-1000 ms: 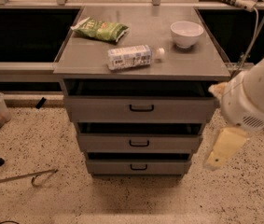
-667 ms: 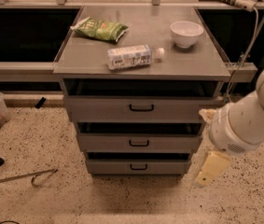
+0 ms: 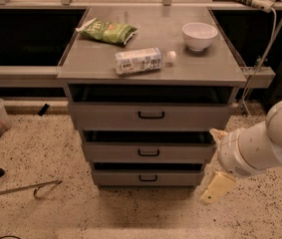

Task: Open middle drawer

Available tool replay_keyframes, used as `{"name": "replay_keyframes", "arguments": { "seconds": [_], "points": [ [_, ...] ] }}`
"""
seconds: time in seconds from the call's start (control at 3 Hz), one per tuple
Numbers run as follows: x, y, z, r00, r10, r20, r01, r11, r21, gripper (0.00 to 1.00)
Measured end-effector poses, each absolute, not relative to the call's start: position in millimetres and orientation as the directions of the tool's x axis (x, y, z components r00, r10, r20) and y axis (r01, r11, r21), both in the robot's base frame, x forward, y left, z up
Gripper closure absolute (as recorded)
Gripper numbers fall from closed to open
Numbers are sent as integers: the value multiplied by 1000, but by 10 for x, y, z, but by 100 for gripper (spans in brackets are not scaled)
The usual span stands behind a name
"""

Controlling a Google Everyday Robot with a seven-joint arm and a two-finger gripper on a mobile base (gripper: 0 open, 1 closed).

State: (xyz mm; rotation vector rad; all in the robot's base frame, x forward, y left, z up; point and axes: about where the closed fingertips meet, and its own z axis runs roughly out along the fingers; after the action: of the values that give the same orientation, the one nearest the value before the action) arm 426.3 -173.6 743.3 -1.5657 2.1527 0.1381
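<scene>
Camera view: the middle drawer (image 3: 115,152) sits between the top drawer (image 3: 105,116) and the bottom drawer (image 3: 115,177). Its black handle (image 3: 148,153) is to the left of the gripper (image 3: 220,185), which hangs low by the cabinet's (image 3: 205,68) right side. The gripper is wide open.

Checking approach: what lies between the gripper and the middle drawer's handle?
Camera view: just bare front of the grey metal middle drawer; gripper hangs at its right.

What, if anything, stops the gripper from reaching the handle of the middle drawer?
Probably nothing: it looks reachable. The gripper hangs low, right of the middle drawer, whose black handle has no object before it.
</scene>
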Motion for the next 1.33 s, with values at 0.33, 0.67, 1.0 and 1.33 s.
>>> {"name": "replay_keyframes", "arguments": {
  "seconds": [0.33,0.67,1.0,1.33],
  "points": [
    [4250,-1677,7152,-237,-877,-418,-925,335,-179,0],
    [4317,-1562,6659,-225,-851,-475,-927,337,-165,0],
    [4558,-1383,6269,-170,-809,-563,-922,332,-198,0],
    [4791,-1234,5802,-96,-727,-680,-920,326,-218,0]
  ]
}}
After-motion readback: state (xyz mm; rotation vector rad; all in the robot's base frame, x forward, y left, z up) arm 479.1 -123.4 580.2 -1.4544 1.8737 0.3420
